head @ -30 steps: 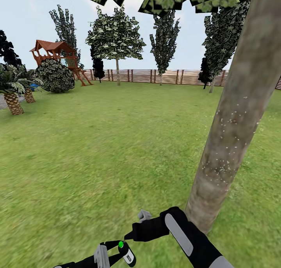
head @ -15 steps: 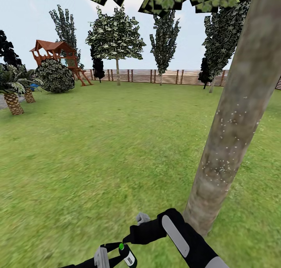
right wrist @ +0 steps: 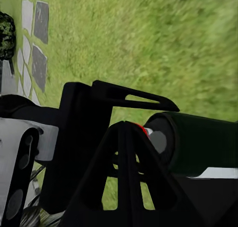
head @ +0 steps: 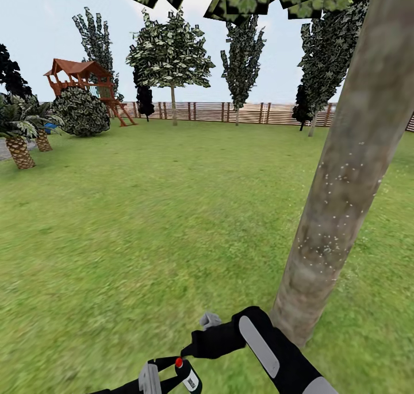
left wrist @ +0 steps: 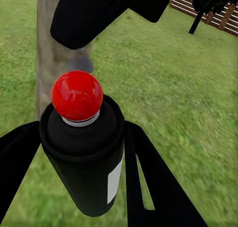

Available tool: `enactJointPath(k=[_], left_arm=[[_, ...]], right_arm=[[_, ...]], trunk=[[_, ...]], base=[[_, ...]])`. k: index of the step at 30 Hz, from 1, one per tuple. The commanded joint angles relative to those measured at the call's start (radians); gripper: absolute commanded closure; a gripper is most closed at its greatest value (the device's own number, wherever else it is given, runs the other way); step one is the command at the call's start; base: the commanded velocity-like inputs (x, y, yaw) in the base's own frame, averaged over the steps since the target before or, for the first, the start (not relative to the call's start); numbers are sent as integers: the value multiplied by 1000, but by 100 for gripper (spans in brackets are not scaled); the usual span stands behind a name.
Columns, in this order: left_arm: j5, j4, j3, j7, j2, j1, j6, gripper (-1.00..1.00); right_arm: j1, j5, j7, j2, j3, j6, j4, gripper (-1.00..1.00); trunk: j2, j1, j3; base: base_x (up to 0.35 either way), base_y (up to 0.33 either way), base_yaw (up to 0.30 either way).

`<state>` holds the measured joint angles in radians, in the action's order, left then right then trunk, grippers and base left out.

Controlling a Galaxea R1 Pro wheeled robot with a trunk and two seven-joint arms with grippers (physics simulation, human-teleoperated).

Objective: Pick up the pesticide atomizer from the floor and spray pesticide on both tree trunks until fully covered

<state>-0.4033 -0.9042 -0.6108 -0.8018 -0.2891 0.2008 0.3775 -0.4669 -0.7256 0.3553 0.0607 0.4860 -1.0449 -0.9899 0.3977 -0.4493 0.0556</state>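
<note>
The left gripper (left wrist: 79,152) clamps the atomizer (left wrist: 84,157), red knob up; the right gripper (head: 198,339) sits beside it, its opening unclear. To cover the speckled trunk (head: 339,199), the nozzle should sweep onto bare bark.

Tree trunk (head: 345,176) was cut off by the top edge, crown mostly out of frame. Left pincer (head: 167,377) ran off the bottom edge. Right pincer (head: 198,339) tips were too dark to resolve. Atomizer (left wrist: 87,157) base was cropped; grass (right wrist: 163,43) blurred.

A wooden playhouse (head: 80,78) stands beside short palms (head: 20,130).
</note>
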Motion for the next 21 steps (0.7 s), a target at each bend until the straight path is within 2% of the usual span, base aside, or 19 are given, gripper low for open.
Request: enactJointPath(k=[1,4,7,11,14,17,21], left_arm=[[-8,1,-4,0,-1,2,3,100],[-9,3,-4,0,-1,2,3,100],[-9,5,-4,7,0,2,2,100],[-10,10,-3,23,-1,2,0,100],[-10,11,-3,26,0,2,0,100],[-12,13,-3,28,0,2,-1,100],[-12,13,-3,29,0,2,-1,100]], right_arm=[[0,10,10,-2,-8,-2,-3,100],[0,10,12,-6,-56,-2,-14,100],[4,10,12,-14,-81,-2,-55,100],[10,18,11,-42,-128,-2,-181,100],[11,17,11,-60,-173,-2,-227,100],[12,13,14,-90,-190,-2,-277,100],[13,11,17,-103,-194,-2,-291,100]], trunk=[[2,-1,2],[2,-1,2],[2,-1,2],[2,-1,2],[2,-1,2],[2,-1,2],[2,-1,2]], base=[[0,0,0],[0,0,0],[0,0,0],[0,0,0],[0,0,0],[0,0,0],[0,0,0]])
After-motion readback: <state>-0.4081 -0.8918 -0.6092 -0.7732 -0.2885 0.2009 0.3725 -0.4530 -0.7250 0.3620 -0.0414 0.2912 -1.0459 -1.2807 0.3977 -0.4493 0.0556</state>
